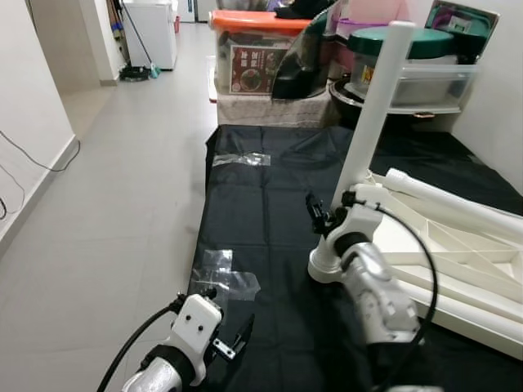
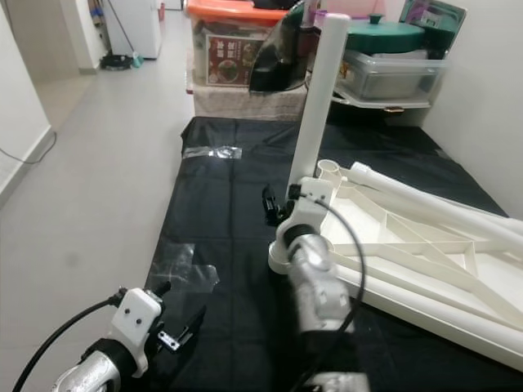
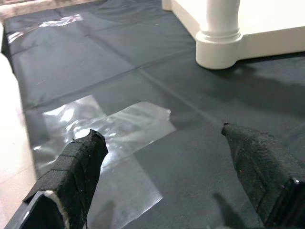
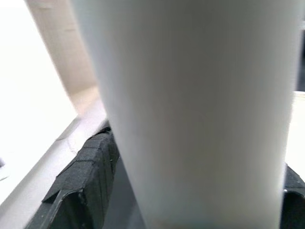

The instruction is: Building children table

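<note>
Since the tabletop (image 2: 425, 269) lies upside down on the black sheet (image 1: 270, 212) spread over a table, with one leg (image 1: 372, 106) already standing upright at its near corner, the step in hand looks like seating or screwing that leg into its socket. Two more legs (image 1: 458, 204) lie loose across the upturned frame, so the build seems less than half done.

At the foot of the standing leg sits the right gripper (image 1: 331, 219). From its wrist camera the leg's white shaft (image 4: 190, 114) stands between the two fingers (image 4: 83, 176), the near one just beside it or touching; whether they truly pinch it I cannot tell.

Down at the near edge of the sheet, well apart from the tabletop, hovers the left gripper (image 3: 167, 176). Its fingers are spread wide with nothing between them, above a patch of clear tape (image 3: 109, 133).

Next, I judge, the right wrist must twist the leg home while keeping it upright; the left could come across to steady the tabletop so that it does not slide on the sheet.
</note>
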You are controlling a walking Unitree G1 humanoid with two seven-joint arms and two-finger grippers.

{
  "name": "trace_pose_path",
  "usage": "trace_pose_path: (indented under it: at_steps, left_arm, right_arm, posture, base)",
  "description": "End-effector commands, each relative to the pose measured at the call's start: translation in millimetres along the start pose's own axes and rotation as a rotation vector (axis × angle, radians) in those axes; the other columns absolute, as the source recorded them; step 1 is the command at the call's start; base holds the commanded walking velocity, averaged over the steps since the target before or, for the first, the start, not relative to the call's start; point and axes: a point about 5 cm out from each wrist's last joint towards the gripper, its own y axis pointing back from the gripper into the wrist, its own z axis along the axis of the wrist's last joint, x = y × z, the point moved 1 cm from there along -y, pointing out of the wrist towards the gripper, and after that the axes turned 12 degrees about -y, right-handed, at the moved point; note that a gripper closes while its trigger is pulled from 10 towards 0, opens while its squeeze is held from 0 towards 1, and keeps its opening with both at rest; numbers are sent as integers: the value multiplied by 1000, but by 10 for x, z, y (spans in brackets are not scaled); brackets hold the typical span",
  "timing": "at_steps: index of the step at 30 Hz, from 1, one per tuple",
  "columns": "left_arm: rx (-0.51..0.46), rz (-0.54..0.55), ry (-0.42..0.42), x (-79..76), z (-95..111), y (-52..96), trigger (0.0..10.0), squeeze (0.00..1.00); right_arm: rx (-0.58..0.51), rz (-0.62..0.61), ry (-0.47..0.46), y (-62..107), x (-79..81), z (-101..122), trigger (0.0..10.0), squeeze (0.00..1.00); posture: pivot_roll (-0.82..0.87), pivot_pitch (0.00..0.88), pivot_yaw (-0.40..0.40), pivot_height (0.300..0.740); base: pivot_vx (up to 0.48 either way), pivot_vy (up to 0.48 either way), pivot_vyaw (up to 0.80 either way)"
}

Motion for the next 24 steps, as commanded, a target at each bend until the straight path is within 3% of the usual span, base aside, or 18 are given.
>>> trace_pose_path:
  at_steps: [1,3,6,7,9,10,11,13,14,17,18,21,22,24]
  left_arm:
    - [18,-6,-9,-7,-37,-8,10000,0]
    - [18,-6,-10,-5,-39,-8,10000,0]
    - [17,-7,-11,-3,-41,-16,10000,0]
    - [17,-7,-11,-3,-41,-16,10000,0]
    - [16,-6,-12,-4,-40,-17,10000,0]
    - [16,-6,-12,-4,-40,-17,10000,0]
    - [16,-5,-13,-6,-39,-16,10000,0]
    - [16,-5,-13,-6,-39,-16,10000,0]
    - [17,-1,-15,-17,-35,-7,10000,0]
    - [19,1,-16,-26,-35,1,10000,0]
    - [20,1,-16,-32,-35,9,10000,0]
    - [20,0,-16,-36,-35,14,10000,0]
    - [20,0,-15,-39,-35,20,10000,0]
    - [21,0,-14,-41,-36,24,10000,0]
  right_arm:
    - [107,219,-25,-52,70,-46,10000,0]
    - [141,269,-16,-56,68,-51,10000,0]
    - [307,549,-33,-52,120,-74,10000,0]
    - [307,549,-33,-52,120,-74,10000,0]
    - [390,700,-43,-70,181,-99,10000,0]
    - [390,700,-43,-70,181,-99,10000,0]
    - [430,783,-42,-94,236,-122,10000,0]
    - [430,783,-42,-94,236,-122,10000,0]
    - [481,903,-32,-153,349,-159,10000,0]
    - [513,973,-24,-203,454,-189,10000,0]
    - [523,992,-9,-220,500,-208,5137,0]
    - [531,1006,-1,-226,522,-217,5137,0]
    - [524,1006,17,-243,549,-224,0,0]
    - [502,992,27,-269,578,-227,0,0]
  posture:
    - [118,0,-74,740]
    - [118,0,-74,740]
    - [119,0,-77,740]
    - [119,0,-77,740]
    - [129,0,-82,740]
    - [129,0,-82,740]
    - [142,0,-89,740]
    - [142,0,-89,740]
    - [160,0,-98,740]
    - [166,0,-100,740]
    - [172,0,-100,740]
    - [172,0,-100,740]
    - [175,0,-105,740]
    - [174,0,-105,740]
  base:
    - [0,0,0]
    - [0,0,0]
    - [0,0,0]
    - [0,0,0]
    - [0,0,0]
    - [0,0,0]
    - [0,0,0]
    - [0,0,0]
    - [0,0,0]
    - [0,0,0]
    - [0,0,0]
    - [0,0,0]
    - [0,0,0]
    - [0,0,0]
